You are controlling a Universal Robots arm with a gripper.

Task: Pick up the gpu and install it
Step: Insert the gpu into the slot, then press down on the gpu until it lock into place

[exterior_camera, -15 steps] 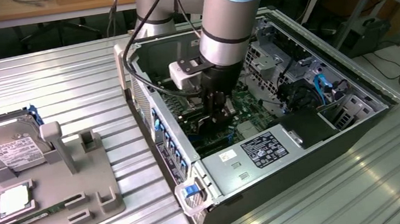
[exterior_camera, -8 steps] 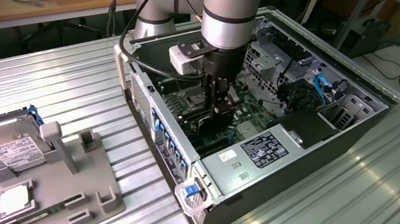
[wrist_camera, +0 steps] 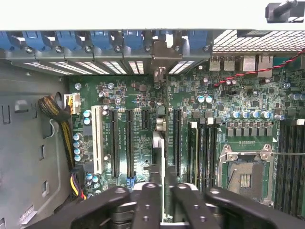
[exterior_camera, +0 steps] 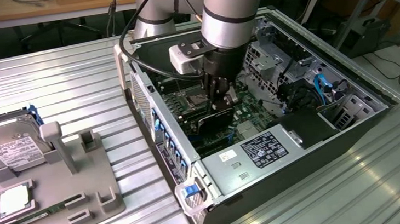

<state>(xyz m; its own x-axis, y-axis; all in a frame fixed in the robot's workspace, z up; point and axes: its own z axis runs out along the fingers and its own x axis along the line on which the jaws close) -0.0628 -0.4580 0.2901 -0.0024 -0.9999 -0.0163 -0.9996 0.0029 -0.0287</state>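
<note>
Grey fixture tray (exterior_camera: 82, 189) on tabletop (exterior_camera: 50, 82) — holds hard drive (exterior_camera: 9, 144). Open computer case (exterior_camera: 349, 130) — gpu (exterior_camera: 214, 121) upright inside, edge-on over motherboard (wrist_camera: 143, 105), clamped by pincer (exterior_camera: 222, 100). Risk: misaligned with slot, card jams or tilts.

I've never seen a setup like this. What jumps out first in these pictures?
The big silver robot arm reaching down into an open computer case, its hand gripping a black gpu over the green motherboard. On the exterior view's left, a grey tray carries a silver hard drive.
</note>
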